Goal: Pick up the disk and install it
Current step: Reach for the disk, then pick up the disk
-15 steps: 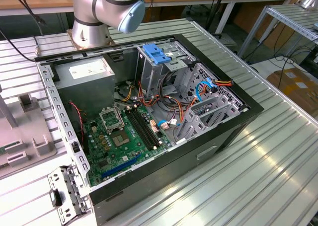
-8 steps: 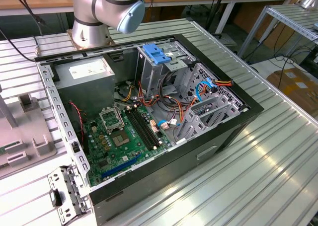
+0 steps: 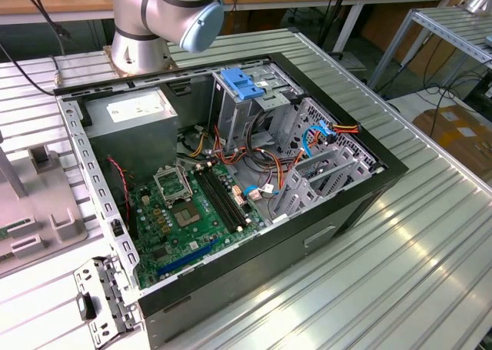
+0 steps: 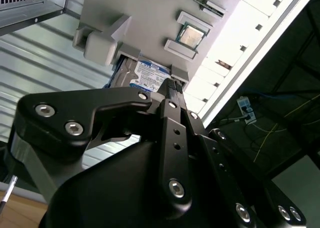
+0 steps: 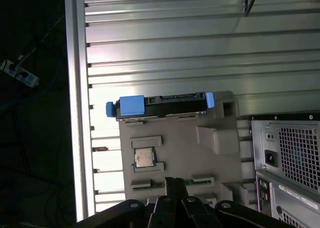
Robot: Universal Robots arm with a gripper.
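The gripper (image 5: 175,181), fingers pressed together and empty, hung near the grey holder (image 5: 210,153). The holder held the disk (image 5: 165,102) on the ribbed metal table (image 5: 200,47). A power strip (image 5: 20,72) lay on the dark floor (image 5: 35,163).
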